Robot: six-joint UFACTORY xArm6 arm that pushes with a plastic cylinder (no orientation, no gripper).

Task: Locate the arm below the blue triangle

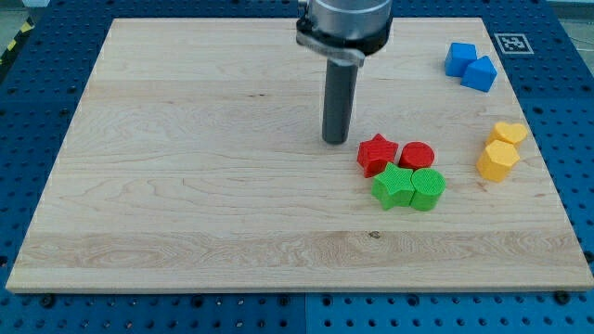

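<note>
While only one camera view is on hand, it shows a pale wooden worktop with long straight grain and a small dark knot near its lower middle, lying on a blue metal base dotted with rows of holes. Eight small blocks sit on it, all matte with finely ribbed faces — two blue, two yellow, two red, two green. At the view's top right a blue cube touches the blue triangle, a wedge-like piece just to its lower right. Further down along the right edge a yellow block of rounded outline touches a yellow hexagon. Right of centre four blocks huddle together: a red star and a red cylinder above, a green star and a green cylinder below. My tip — the lower end of a smooth, dark, round rod under a grey metal collar — rests on the wood just left of the red star, well apart from the blue triangle, lower and to its left. This tool is a bare rod, so there is nothing on it to part or close. A black-and-white square marker lies on the base beyond the top right corner; no writing is legible.
</note>
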